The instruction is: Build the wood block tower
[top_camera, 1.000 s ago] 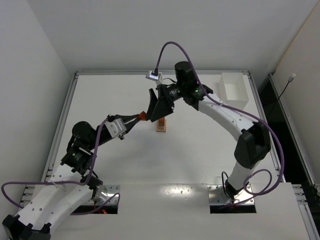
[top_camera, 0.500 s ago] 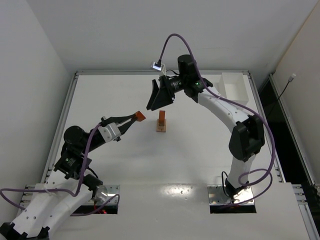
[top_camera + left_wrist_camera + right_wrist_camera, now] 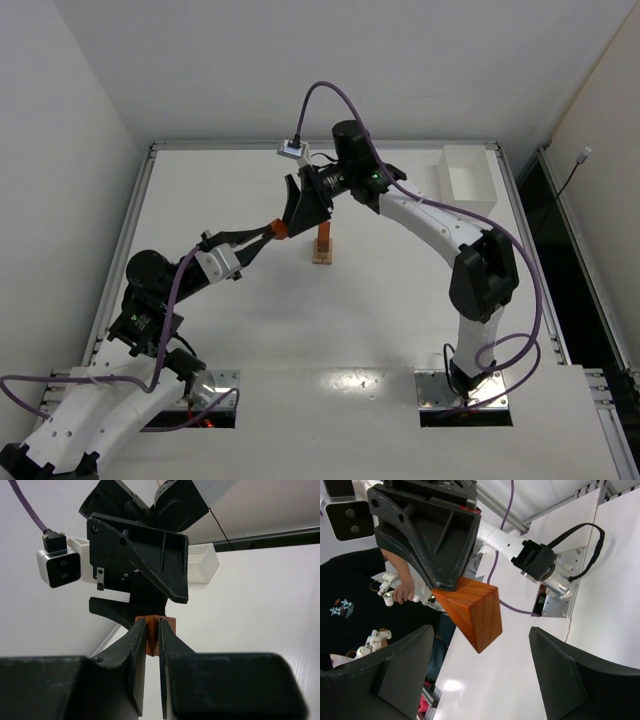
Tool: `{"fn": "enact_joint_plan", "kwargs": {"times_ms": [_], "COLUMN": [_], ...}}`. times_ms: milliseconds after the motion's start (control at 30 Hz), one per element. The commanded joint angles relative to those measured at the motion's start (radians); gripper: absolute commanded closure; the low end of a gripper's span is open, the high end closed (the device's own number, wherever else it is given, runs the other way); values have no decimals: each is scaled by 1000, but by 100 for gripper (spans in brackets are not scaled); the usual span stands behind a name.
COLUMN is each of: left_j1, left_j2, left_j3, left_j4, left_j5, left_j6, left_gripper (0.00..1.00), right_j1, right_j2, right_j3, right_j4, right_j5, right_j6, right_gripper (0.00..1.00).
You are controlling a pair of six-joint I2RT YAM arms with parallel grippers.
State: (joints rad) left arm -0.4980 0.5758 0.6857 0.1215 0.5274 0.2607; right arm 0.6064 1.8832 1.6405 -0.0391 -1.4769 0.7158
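The left arm is seen rising from its base at the near left corner, bent at the elbow, with the forearm stretched far and to the right above the tabletop (image 3: 250, 330). The left hand (image 3: 272, 231) is closed on a reddish-orange block (image 3: 283, 228), which is pinched at the fingertips and held clear of the surface. In the left wrist view only the block's near end is seen between the two fingers (image 3: 135, 650).

Just right of the held block, near the middle of the tabletop, the wood block tower (image 3: 322, 248) is found: an orange piece standing upright on a pale tan base.

The right arm is raised from the near right, folded at the elbow, and reached far and left over the tower. The right hand (image 3: 298, 210) is held level with its jaws spread wide and nothing gripped. Its tips are placed right at the held block; contact cannot be told.

A white box (image 3: 468, 182) lies at the far right corner.
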Motion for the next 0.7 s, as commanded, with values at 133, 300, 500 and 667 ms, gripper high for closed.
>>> {"fn": "enact_joint_plan", "kwargs": {"times_ms": [133,300,500,667], "left_j1": [-11,-11,-11,-11], "left_j2": [-1,-1,9,9], "left_j3": [41,32,23,14], "left_j4": [70,79,79,79], "left_j5": [31,31,31,31], "left_j6": [18,18,28,37], "left_gripper": [100,100,100,100], "right_j1": [3,3,12,12], "right_j2": [25,34,16,7], "right_j3": [91,101,91,91], "right_j4": [25,36,45,45], "right_j5": [-114,-114,-114,-114], "right_j6": [1,28,28,37], "right_gripper": [30,42,50,51]}}
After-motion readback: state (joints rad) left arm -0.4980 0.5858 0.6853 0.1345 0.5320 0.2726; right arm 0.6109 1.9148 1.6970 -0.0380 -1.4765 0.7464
